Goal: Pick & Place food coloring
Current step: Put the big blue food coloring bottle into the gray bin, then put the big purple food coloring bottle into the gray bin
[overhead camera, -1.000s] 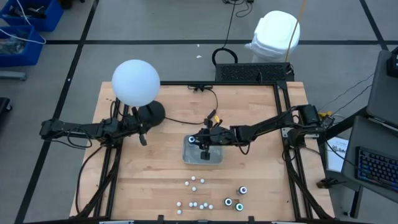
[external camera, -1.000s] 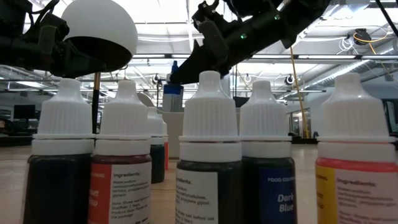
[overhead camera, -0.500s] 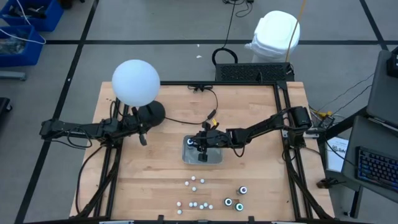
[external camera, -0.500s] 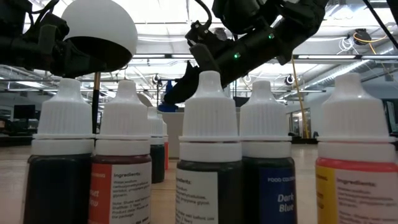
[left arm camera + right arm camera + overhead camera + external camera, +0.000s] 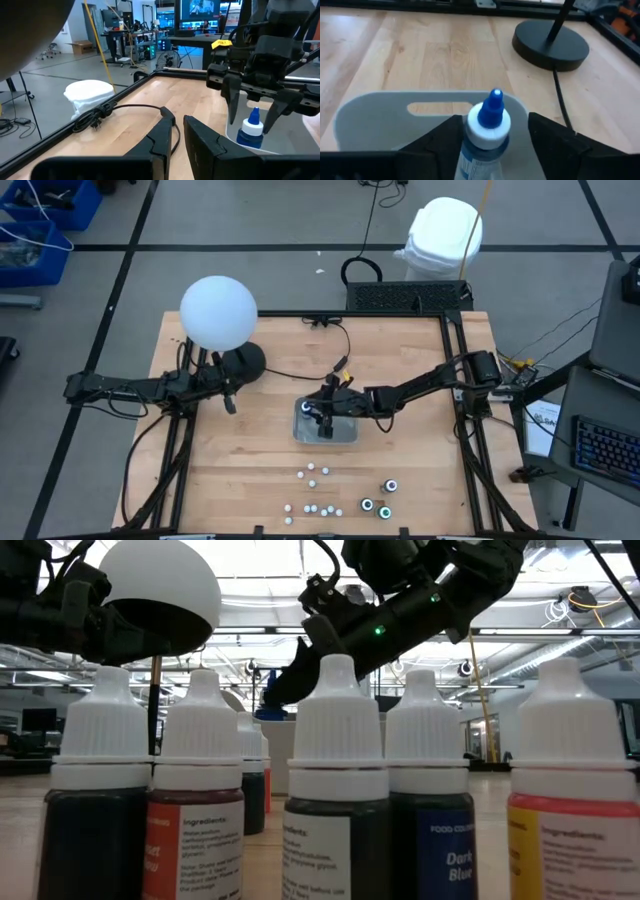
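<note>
The pale wooden table (image 5: 240, 450) carries a white globe lamp on a round black base (image 5: 218, 312) toward its left rear, and at its middle sits the clear grey rectangular tray (image 5: 345, 432), which is where the work is going on. Inside that tray one small bottle with a white collar and a blue pointed tip (image 5: 490, 120) stands upright, so one item looks delivered. The right gripper (image 5: 325, 416) hangs directly over it with its two dark fingers spread to either side of the bottle; in the left wrist view there is clear space between each finger and the bottle, so the claw is wide open and has hold of nothing, which I read as a release just made. The left gripper (image 5: 231, 398) waits at the left side of the table near the lamp base, its fingers nearly together with only a thin gap and nothing between them. Most of the job seems to remain: the cluster of tiny white-capped bottles (image 5: 312, 492) stands along the front edge, well apart from the tray, and just beside them to the right are three dropper bottles with white collars and coloured tips, none yet moved.
</note>
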Action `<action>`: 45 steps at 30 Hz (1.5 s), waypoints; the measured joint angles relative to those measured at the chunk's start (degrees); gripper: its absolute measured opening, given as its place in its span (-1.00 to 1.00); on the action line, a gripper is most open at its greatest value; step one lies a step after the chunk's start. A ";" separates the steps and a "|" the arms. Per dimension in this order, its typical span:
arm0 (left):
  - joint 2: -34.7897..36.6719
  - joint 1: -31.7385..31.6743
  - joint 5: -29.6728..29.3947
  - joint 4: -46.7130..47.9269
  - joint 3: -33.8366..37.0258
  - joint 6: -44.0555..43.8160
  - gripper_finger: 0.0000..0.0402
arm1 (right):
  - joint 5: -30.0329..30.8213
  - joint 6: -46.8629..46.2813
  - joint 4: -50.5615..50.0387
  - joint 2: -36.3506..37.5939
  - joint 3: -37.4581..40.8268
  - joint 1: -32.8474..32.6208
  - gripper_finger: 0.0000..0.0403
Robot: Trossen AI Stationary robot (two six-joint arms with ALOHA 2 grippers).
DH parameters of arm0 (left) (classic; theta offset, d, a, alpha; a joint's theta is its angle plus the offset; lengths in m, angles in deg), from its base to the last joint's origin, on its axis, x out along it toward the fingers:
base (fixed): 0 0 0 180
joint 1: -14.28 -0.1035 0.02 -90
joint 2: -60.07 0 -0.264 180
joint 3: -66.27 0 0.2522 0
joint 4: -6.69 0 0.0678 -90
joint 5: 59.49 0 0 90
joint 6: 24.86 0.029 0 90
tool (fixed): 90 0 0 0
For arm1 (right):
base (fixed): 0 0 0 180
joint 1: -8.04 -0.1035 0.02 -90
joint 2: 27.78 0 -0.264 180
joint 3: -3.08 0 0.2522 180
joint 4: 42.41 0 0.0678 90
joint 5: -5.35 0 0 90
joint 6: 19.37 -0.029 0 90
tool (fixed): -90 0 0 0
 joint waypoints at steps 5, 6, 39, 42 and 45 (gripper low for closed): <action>0.02 0.01 0.01 0.49 0.00 -1.76 -0.72 | 0.09 3.15 -1.12 2.75 0.02 -1.25 0.23; 0.02 0.00 0.02 0.56 0.00 -2.04 -0.72 | 0.09 3.55 -1.91 3.88 0.02 -1.63 0.25; 0.02 0.00 0.04 0.13 0.00 -0.54 -0.72 | 20.72 -24.55 -42.51 31.40 9.35 -45.52 0.33; 0.02 0.02 0.05 0.13 0.00 -0.53 -0.72 | 20.48 -25.92 -35.00 31.45 13.43 -45.94 0.33; 0.01 0.01 0.11 0.15 0.00 -0.54 -0.72 | 17.92 -25.49 -27.28 31.44 17.32 -46.13 0.33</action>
